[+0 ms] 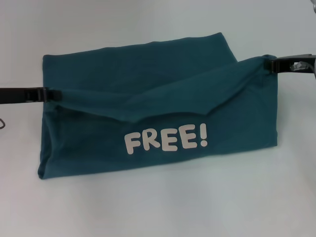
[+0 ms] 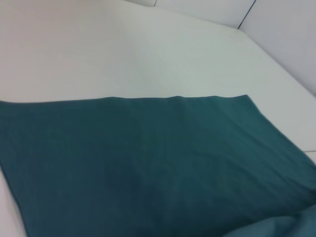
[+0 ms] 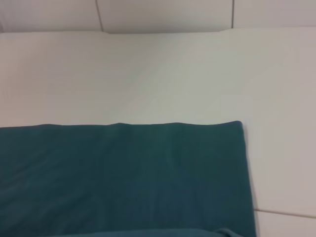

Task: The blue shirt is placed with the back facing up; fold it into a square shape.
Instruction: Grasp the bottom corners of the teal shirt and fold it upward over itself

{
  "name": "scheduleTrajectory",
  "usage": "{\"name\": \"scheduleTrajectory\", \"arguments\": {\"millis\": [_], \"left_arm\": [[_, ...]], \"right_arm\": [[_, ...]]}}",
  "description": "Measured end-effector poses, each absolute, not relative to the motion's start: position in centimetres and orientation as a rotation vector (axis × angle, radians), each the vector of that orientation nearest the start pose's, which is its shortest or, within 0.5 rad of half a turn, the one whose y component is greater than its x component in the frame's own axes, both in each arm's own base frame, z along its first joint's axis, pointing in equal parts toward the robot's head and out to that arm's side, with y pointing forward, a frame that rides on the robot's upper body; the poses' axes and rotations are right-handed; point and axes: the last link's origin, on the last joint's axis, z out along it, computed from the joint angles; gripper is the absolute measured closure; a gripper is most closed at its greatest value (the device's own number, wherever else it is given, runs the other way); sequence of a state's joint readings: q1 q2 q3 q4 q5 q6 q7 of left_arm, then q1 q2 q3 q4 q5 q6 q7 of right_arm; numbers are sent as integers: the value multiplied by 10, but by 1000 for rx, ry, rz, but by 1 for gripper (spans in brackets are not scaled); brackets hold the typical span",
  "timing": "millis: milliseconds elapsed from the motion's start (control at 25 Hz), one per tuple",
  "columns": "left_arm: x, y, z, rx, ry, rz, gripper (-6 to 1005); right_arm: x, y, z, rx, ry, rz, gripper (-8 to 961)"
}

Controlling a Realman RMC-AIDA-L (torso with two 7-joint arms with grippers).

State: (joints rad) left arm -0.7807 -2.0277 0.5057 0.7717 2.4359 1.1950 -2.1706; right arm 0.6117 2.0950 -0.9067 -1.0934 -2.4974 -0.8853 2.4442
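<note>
Blue shirt spread across the middle of the white desk, already narrowed to a wide band. Near edge lifted and hanging in the air as a flap, with a white "FREE!" print showing on it, so not a plain shirt. Left tool clamped on the left end of the lifted edge, near the left side of the desk. Right tool clamped on the right end, a little farther back. Edge sagging between the two grips, which suggests soft, light, limp cloth: no stiffness, probably easy to wrinkle or slip. Best hold seems at the corners of the edge, pulled slightly apart to keep it tight. Far edge of the shirt flat on the desk in both wrist views.
</note>
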Motion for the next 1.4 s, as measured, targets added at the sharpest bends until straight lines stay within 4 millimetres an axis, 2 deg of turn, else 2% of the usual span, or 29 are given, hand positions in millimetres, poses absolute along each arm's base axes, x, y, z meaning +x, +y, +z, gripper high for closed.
{"name": "scheduleTrajectory", "arguments": {"millis": [400,680,1400], "left_arm": [[-247,450,57,-2130,-1210,-380,906],[-247,456,59,-2094,-1181,-376,905],[-251,461,41,-2047,-1103,-312,902]], "right_arm": [[258,443,78,-1881,1052,257,909],[257,448,72,-1882,1025,298,910],[260,455,62,-1854,952,263,909]]}}
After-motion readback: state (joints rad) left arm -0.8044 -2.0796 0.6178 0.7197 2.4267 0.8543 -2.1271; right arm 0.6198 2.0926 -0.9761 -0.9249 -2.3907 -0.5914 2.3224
